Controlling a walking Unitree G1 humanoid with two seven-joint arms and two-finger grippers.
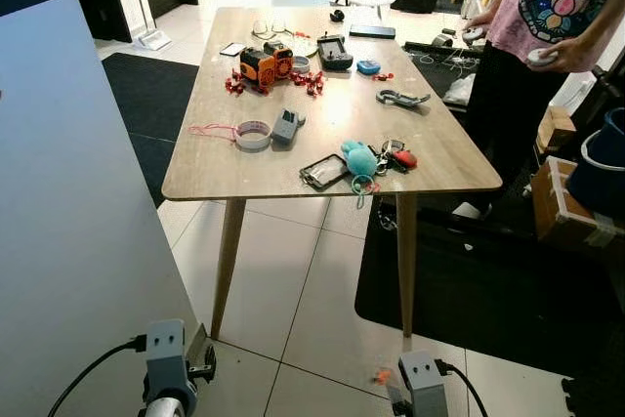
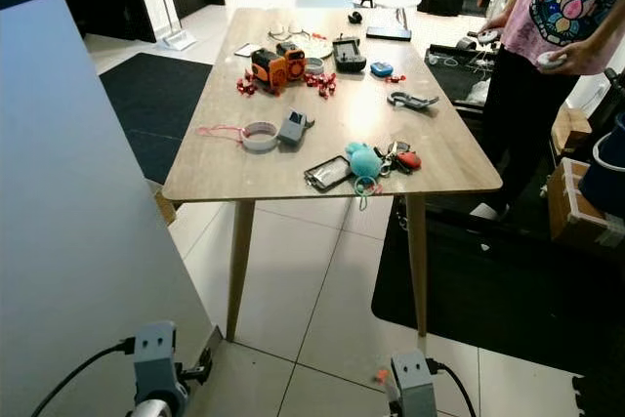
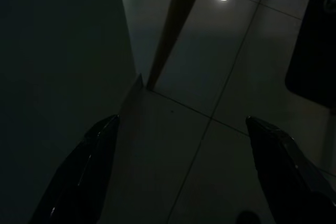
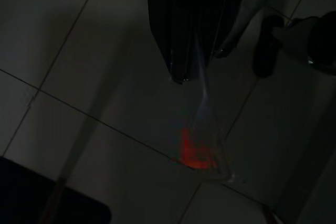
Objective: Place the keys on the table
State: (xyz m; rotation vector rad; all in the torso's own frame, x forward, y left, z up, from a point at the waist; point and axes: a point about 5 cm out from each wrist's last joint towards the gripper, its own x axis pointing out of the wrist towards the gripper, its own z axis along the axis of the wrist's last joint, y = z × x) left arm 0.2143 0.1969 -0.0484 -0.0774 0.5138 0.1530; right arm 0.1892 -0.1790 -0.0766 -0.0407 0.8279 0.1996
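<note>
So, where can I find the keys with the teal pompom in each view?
Left eye view: the keys lie near the front edge of the table, right of centre.
Right eye view: the same spot near the front edge.
Left and right wrist views: dark floor tiles.
Shared landmark of the eye views: the black case just left of the keys.

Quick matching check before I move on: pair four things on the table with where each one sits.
Things:
1. keys
2. orange toy vehicle
3. tape roll
4. carabiner

Places:
A. far half of the table, towards the robot's left
B. near edge, beside the teal plush ball
C. robot's right side, about midway along
D. robot's left side, next to a small grey box

Pairs: 1-B, 2-A, 3-D, 4-C
</note>
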